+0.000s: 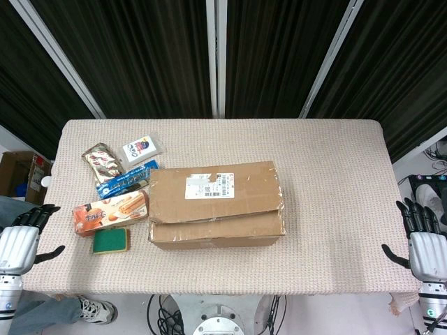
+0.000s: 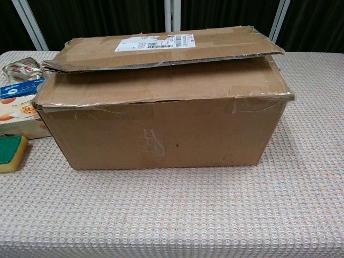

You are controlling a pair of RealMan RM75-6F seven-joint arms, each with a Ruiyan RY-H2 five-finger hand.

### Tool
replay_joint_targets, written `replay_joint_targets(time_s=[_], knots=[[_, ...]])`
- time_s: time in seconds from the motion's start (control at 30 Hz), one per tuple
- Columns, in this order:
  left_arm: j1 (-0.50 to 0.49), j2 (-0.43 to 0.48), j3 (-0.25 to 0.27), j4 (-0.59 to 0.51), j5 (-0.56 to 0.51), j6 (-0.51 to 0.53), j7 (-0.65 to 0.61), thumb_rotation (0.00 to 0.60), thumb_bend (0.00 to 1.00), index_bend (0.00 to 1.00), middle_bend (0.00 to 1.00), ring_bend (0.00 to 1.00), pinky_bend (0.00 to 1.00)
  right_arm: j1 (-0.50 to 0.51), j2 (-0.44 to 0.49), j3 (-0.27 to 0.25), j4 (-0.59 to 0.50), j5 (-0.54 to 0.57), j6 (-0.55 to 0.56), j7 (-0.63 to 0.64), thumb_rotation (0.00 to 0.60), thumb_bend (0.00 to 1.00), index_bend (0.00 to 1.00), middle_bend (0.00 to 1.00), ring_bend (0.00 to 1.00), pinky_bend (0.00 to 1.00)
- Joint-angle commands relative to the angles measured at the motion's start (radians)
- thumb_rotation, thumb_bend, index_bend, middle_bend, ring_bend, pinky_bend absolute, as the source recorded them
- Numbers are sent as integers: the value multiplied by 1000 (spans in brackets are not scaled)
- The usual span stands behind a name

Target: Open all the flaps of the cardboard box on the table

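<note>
Cardboard box (image 1: 216, 204) midway between both hands

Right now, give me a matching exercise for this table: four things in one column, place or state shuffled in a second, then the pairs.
Things:
1. cardboard box
2. sponge
3. left hand
4. right hand

Place or state:
A. green top, lying left of the box near the front edge
B. open, off the table's right front corner
C. mid-table, flaps still folded down
D. open, off the table's left front corner

Pairs: 1-C, 2-A, 3-D, 4-B
</note>
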Motion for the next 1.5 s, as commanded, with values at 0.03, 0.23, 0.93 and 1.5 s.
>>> replay_joint_targets(time_s=[0.03, 0.23, 0.93, 1.5], knots=[[0, -1, -2, 2, 6, 8, -5, 600, 0, 178, 182, 196, 283, 4, -2, -3, 7, 3, -11, -10, 600, 96, 0, 0, 0, 0], [3, 4, -1, 10, 6, 10, -15, 600, 0, 176, 182, 196, 283, 2, 0, -4, -1, -1, -2, -19, 600, 97, 0, 0, 0, 0], [-52, 67, -20, -79, 79, 3, -35, 600, 0, 175, 182, 196, 283, 9, 18, 6, -27, 17, -12, -39, 600, 97, 0, 0, 0, 0], [-265, 224, -116, -441, 202, -136, 10, 600, 0, 176, 192, 196, 283, 5, 8, 1, -14, 37, -26, -37, 600, 98, 0, 0, 0, 0]])
